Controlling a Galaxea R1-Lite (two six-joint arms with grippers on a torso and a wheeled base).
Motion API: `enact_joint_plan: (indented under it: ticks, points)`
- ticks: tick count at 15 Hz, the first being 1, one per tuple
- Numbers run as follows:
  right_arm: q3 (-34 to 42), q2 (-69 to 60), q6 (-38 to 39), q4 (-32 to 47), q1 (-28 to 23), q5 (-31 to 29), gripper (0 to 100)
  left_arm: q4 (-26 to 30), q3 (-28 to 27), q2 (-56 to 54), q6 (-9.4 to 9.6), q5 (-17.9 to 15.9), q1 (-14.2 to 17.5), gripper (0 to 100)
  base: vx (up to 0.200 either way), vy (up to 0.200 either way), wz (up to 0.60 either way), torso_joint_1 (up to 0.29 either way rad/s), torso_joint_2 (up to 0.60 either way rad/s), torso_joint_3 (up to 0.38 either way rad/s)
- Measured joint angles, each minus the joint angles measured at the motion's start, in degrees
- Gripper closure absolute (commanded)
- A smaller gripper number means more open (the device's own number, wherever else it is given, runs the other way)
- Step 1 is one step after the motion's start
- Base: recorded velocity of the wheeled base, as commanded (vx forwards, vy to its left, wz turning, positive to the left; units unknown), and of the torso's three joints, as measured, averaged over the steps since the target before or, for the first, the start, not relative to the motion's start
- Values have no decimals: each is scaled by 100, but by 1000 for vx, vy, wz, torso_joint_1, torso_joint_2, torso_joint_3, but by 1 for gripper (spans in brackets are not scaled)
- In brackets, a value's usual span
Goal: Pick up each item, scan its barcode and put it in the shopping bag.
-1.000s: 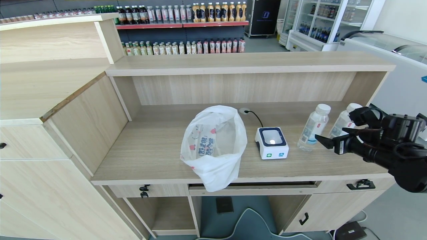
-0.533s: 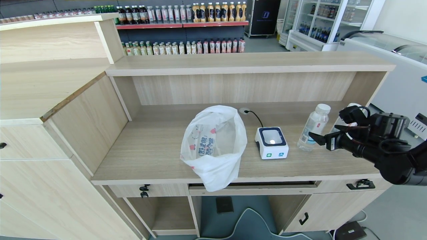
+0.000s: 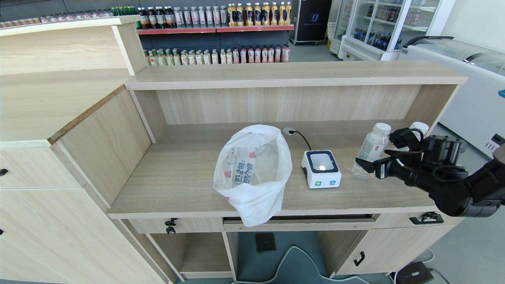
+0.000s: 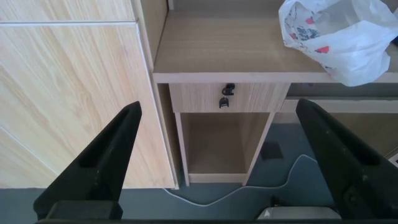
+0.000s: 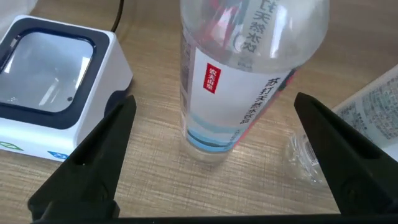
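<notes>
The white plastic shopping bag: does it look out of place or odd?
The white plastic shopping bag slumps forward, its bottom hanging over the front edge of the wooden counter. Its mouth is open; nothing spilled.

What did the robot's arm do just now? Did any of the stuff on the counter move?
The right gripper moved left and farther in over the counter, up to the nearer water bottle. Its jaws are open toward the bottle, and it has not taken hold of it. Both bottles, the nearer one and the second bottle, the shopping bag and the scanner stayed where they were.
</notes>
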Motion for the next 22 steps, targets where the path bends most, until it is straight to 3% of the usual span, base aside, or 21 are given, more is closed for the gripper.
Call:
enact_joint_plan:
  ticks: [19,20,22]
  points:
    - [-1140,723,22,34,221,246,0,2,0,0,0,0,2,0,0,0,0,0,0,0]
    - [-1193,763,33,28,229,358,100,2,0,0,0,0,2,0,0,0,0,0,0,0]
    - [-1309,828,66,34,234,544,100,2,0,0,0,0,-2,0,0,0,0,0,0,0]
